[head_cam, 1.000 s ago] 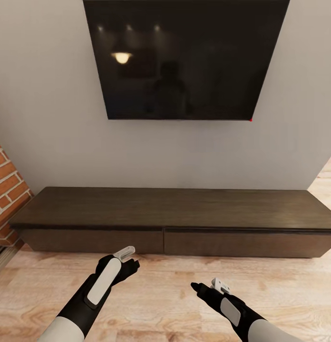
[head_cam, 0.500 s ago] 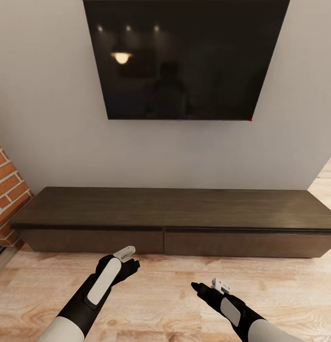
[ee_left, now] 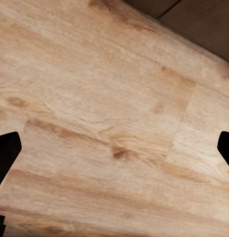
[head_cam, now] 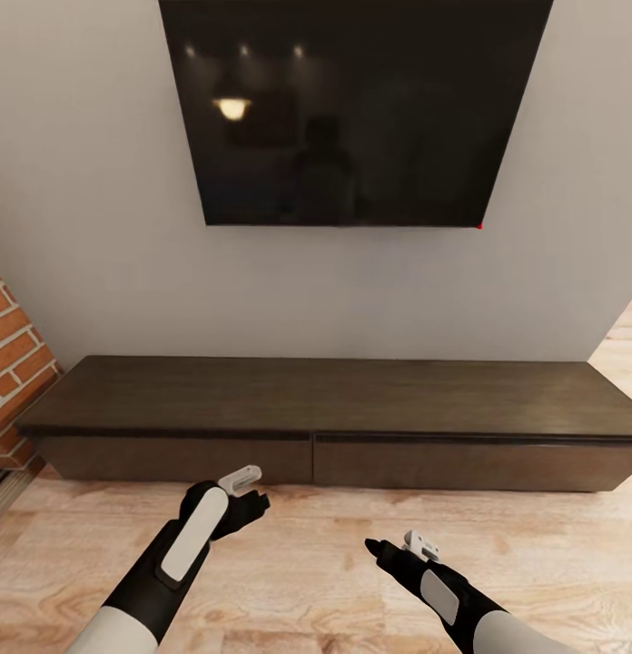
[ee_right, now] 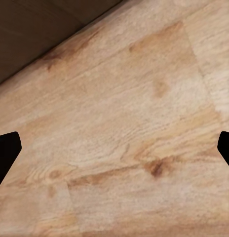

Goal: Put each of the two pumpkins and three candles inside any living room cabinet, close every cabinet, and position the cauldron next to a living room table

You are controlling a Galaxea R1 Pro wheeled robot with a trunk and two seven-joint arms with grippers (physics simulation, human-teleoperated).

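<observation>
The long, low dark brown cabinet (head_cam: 325, 418) stands against the wall ahead in the head view, both wide drawer fronts flush and shut. My left gripper (head_cam: 252, 495) hovers over the floor just in front of the left drawer front, open with nothing between its fingers. My right gripper (head_cam: 389, 547) hangs lower and to the right, farther from the cabinet, open and empty too. In both wrist views the black fingertips (ee_left: 7, 153) (ee_right: 6, 150) sit far apart over bare wood floor, with a dark cabinet edge (ee_left: 193, 19) (ee_right: 40, 29) at the border. Pumpkins, candles, cauldron and table are out of view.
A large black TV screen (head_cam: 352, 109) hangs on the grey wall above the cabinet. A red brick wall (head_cam: 12, 363) juts in at the left. Light wood plank floor (head_cam: 316, 563) spreads in front of the cabinet and past its right end.
My left arm has shifted slightly forward and to the right toward the cabinet. The view has tilted a touch. The right arm has stayed put.
</observation>
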